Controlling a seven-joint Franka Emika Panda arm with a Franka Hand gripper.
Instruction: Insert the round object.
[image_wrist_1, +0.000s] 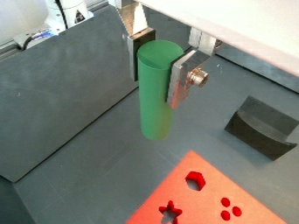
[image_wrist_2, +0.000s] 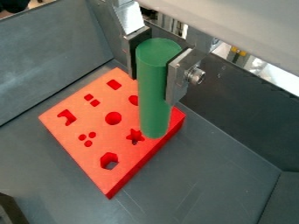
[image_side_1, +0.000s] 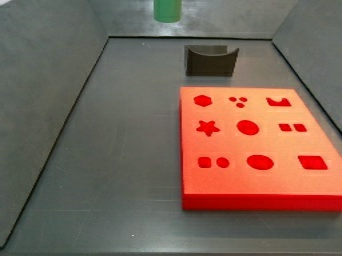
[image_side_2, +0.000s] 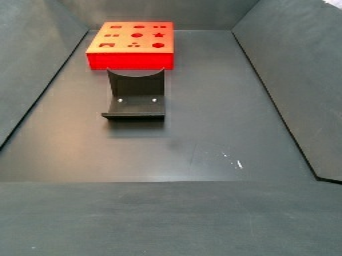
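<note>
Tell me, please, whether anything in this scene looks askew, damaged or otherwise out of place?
Nothing stands out. The gripper holds the green peg upright, above the floor; the red board lies flat and undamaged, and the fixture stands beside it.

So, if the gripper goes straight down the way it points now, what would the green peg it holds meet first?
Probably the bare grey floor, not a hole. The gripper holds the green peg upright, and in a wrist view its lower end hangs beside the red board. The other wrist view shows it near the board's edge, so depth is uncertain.
</note>
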